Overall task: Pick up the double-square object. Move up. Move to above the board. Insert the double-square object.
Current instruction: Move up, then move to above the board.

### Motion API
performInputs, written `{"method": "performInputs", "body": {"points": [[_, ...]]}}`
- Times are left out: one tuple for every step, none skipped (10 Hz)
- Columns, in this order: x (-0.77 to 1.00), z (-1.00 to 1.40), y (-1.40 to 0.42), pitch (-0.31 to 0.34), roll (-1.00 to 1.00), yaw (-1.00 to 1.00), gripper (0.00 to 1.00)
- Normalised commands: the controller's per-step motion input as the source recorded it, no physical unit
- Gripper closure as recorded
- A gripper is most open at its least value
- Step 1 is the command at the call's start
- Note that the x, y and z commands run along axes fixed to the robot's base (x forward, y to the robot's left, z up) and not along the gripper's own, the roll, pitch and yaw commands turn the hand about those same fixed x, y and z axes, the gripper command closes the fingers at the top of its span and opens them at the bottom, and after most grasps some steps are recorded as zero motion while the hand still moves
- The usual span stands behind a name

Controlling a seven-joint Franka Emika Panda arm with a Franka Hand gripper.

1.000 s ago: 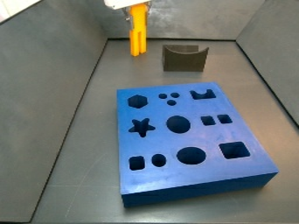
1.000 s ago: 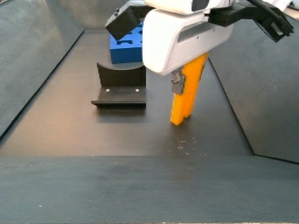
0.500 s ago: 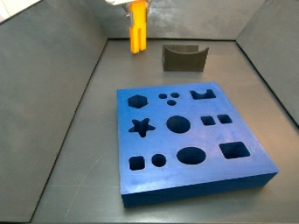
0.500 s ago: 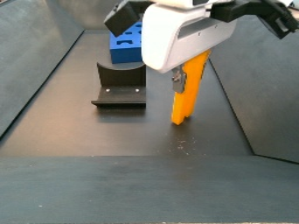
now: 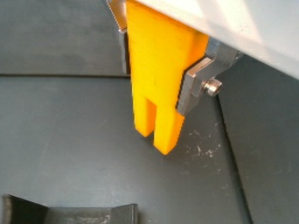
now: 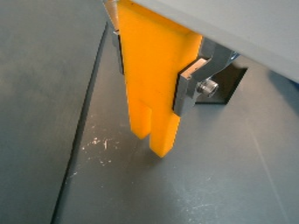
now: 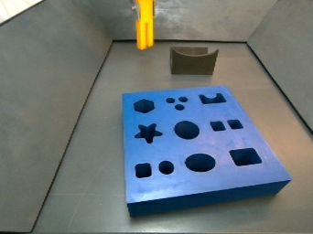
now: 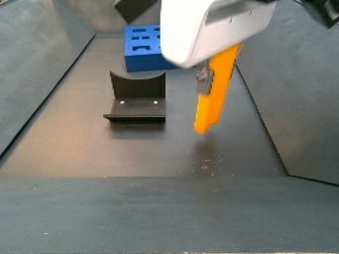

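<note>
The double-square object [image 7: 145, 27] is a tall yellow-orange piece of two joined bars. It hangs upright above the dark floor at the far end, clear of it in a side view [image 8: 215, 91]. My gripper [image 5: 159, 59] is shut on its upper part, a silver finger [image 5: 198, 83] pressed on each side, as both wrist views show [image 6: 152, 70]. The gripper body is mostly above the frame in a side view [image 8: 212, 30]. The blue board [image 7: 200, 149] with dark cut-outs lies nearer the middle, well away from the piece.
The fixture [image 7: 192, 60], a dark L-shaped bracket, stands beside the piece [image 8: 135, 99] and behind the board [image 8: 143, 48]. Sloping grey walls [image 7: 73, 55] enclose the floor on both sides. Small white scratches mark the floor below the piece [image 5: 198, 147].
The gripper has risen with the double-square object in it; the piece's lower end now hangs higher above the floor. The board and the fixture have not moved.
</note>
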Motion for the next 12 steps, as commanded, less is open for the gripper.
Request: {"method": "performInputs", "body": {"points": [[-0.04,0.42,-0.01,0.055,0.06,-0.02,1.00],[-0.03,0.30,0.00,0.063,0.08,-0.01,1.00],[-0.02,0.19,0.00,0.073,0.09,0.00,1.00],[0.34,1.00,-0.23,-0.371,0.50,0.08,1.00],[0.33,1.00,-0.23,-0.330,0.49,0.09,1.00],[0.29,1.00,-0.22,-0.253,0.43,0.08,1.00],[0.26,1.00,-0.20,-0.185,0.33,0.06,1.00],[0.25,1.00,-0.19,-0.121,0.23,0.04,1.00],[0.23,1.00,-0.17,-0.026,0.16,0.03,1.00],[0.22,1.00,-0.16,0.039,0.14,0.03,1.00],[0.19,1.00,-0.14,0.098,0.13,0.04,1.00],[0.16,1.00,-0.13,0.111,0.14,0.05,1.00]]}}
